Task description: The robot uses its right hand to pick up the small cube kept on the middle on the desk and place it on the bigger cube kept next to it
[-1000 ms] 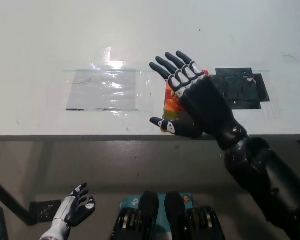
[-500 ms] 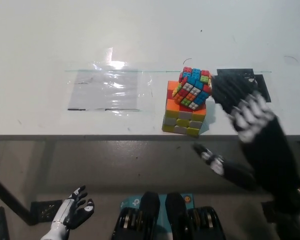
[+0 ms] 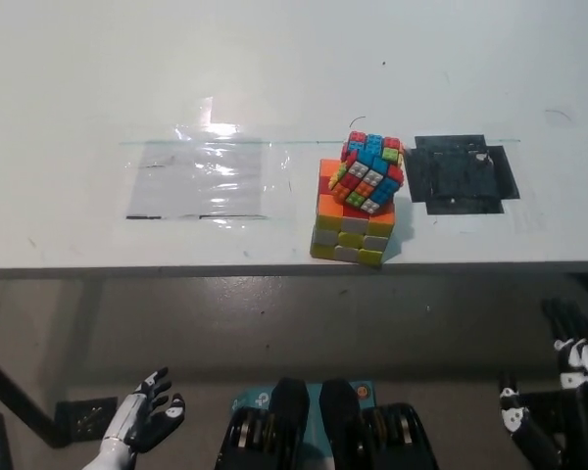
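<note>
The small multicoloured cube sits tilted on top of the bigger cube, near the desk's front edge at the middle. My black right hand hangs low at the bottom right, below the desk edge and far from both cubes, open with its fingers spread and holding nothing. My white left hand rests at the bottom left under the desk, fingers apart and empty.
A clear plastic sheet is taped flat to the white desk left of the cubes. A black patch lies to their right. The desk's front edge runs across the picture.
My right hand has left the cubes and dropped from over the desk down to the bottom right. The small cube stays on the bigger one. The left hand is still.
</note>
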Robot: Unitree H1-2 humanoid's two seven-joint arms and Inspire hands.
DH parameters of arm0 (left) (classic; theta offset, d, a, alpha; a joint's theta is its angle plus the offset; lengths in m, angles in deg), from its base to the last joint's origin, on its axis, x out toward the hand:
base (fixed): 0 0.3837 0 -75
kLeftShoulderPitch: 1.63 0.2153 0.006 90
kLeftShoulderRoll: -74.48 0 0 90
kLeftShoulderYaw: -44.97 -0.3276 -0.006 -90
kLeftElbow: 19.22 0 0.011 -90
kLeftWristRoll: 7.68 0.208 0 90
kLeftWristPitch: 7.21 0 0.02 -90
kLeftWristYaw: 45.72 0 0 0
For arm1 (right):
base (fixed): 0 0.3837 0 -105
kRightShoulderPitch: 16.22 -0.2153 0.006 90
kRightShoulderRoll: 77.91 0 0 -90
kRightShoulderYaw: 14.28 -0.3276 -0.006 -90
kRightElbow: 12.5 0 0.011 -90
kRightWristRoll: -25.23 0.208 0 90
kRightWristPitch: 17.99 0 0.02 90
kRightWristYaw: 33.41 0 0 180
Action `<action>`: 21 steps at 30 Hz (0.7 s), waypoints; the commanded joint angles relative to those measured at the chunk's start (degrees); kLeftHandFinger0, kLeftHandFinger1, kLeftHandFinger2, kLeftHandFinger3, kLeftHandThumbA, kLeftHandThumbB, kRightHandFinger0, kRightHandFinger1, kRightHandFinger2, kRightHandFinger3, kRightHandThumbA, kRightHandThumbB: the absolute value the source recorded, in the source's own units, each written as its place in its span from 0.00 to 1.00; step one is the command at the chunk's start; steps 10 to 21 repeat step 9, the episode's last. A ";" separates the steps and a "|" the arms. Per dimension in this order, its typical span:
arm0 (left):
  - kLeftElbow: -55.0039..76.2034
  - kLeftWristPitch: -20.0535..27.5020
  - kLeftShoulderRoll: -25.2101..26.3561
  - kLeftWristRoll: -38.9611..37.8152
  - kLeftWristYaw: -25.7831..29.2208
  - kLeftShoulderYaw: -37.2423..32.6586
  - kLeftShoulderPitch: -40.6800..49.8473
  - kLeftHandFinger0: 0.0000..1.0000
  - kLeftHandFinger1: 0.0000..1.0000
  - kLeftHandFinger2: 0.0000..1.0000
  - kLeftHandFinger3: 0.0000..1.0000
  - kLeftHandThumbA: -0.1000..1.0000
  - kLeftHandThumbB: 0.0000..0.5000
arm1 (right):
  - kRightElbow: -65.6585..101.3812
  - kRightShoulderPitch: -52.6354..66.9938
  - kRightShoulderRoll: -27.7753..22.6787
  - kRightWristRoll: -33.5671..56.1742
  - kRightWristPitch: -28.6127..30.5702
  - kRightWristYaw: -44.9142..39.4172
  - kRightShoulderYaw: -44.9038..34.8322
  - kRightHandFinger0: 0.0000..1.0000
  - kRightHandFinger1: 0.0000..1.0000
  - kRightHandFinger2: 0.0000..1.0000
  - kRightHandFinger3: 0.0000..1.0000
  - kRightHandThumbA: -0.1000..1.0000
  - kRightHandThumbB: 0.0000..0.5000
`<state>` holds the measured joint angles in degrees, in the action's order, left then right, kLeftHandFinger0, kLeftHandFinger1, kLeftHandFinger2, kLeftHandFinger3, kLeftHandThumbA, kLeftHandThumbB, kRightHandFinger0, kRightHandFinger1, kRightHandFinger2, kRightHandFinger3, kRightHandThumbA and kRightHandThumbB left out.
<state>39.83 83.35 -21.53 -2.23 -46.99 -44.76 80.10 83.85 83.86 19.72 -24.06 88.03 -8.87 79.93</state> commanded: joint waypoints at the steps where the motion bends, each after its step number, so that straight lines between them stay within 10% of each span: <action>1: 1.81 0.55 0.38 -0.03 0.39 0.07 0.02 1.00 1.00 1.00 1.00 0.36 0.46 | -8.00 -2.28 2.17 1.06 6.19 11.86 -0.68 1.00 1.00 1.00 1.00 0.54 0.44; 21: 2.39 -0.19 0.55 0.38 0.23 -0.23 0.21 1.00 1.00 1.00 1.00 0.37 0.47 | -22.39 -5.89 5.97 11.91 5.51 8.40 -2.94 0.95 1.00 1.00 1.00 0.42 0.33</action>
